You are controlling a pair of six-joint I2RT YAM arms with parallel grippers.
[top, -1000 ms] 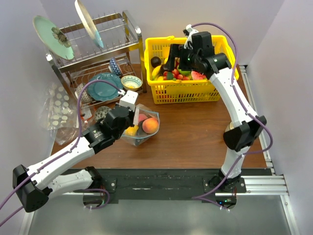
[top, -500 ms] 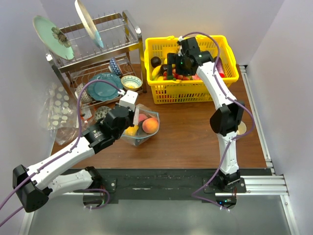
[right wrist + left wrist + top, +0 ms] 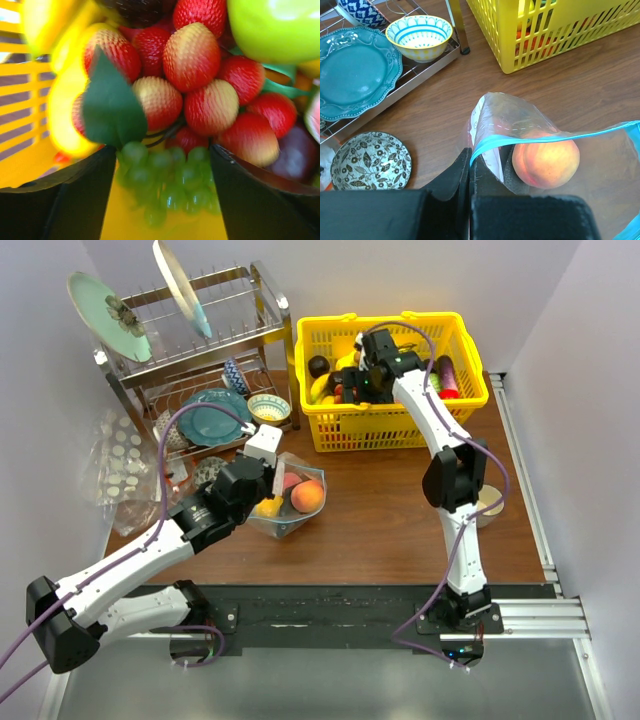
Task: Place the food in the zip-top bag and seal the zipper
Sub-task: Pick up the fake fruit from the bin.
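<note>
Next food item looks like the grapes (image 3: 165, 190): a green bunch on the basket (image 3: 375, 430) floor, right between the fingers of the right gripper (image 3: 161, 149). Strawberries (image 3: 192, 57) and a leaf (image 3: 112, 105) are piled just beyond it. The right jaws are wide, one finger on each side of the bunch, no contact visible, nothing held. The wrist view is blurred, so can't tell how deep the tips sit beside the bunch. The bunch's long axis runs roughly along the gap between the fingers, so a squeeze would cross its narrow side, which is good. The risk is dragging the strawberry cluster along with it. The bag (image 3: 520, 112) is on the table (image 3: 400, 520), well apart from the basket, toward the left arm and nearer the bases. A peach (image 3: 546, 162) and a yellow piece (image 3: 268, 506) are already inside. The left gripper (image 3: 470, 157) is clamped tight on the bag rim at one end of the zipper (image 3: 595, 131), propping the mouth up. Only the right arm is near the grapes. The carry would go left and back from the basket to the mouth, with the drop beside the peach. The zipper is unsealed and there's more food in the basket, so the task looks early to mid.
</note>
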